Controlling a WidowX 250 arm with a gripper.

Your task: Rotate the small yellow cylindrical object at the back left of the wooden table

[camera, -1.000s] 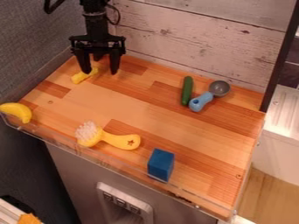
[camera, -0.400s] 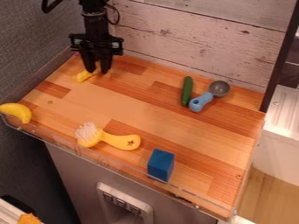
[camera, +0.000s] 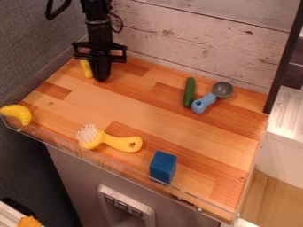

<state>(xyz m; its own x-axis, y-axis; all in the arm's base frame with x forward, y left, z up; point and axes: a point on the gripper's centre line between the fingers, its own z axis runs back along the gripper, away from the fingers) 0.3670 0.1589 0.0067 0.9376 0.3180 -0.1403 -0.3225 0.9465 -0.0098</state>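
The black gripper (camera: 101, 79) hangs down at the back left of the wooden counter, its two fingers together. Just left of them is a small yellow object (camera: 87, 69), lying lengthwise from back to front. Part of it may be hidden behind the gripper, and whether the two touch I cannot tell. Nothing is visibly held between the fingers.
A green cucumber-like toy (camera: 189, 92) and a blue-handled scoop (camera: 203, 103) lie at the back right. A yellow brush (camera: 123, 142), a blue block (camera: 163, 167) and a toy banana (camera: 17, 113) sit along the front, near a clear edge guard.
The gripper's fingers have come together and ended slightly lower. The small yellow object has turned from a slant to nearly front-to-back and shifted a little toward the back.
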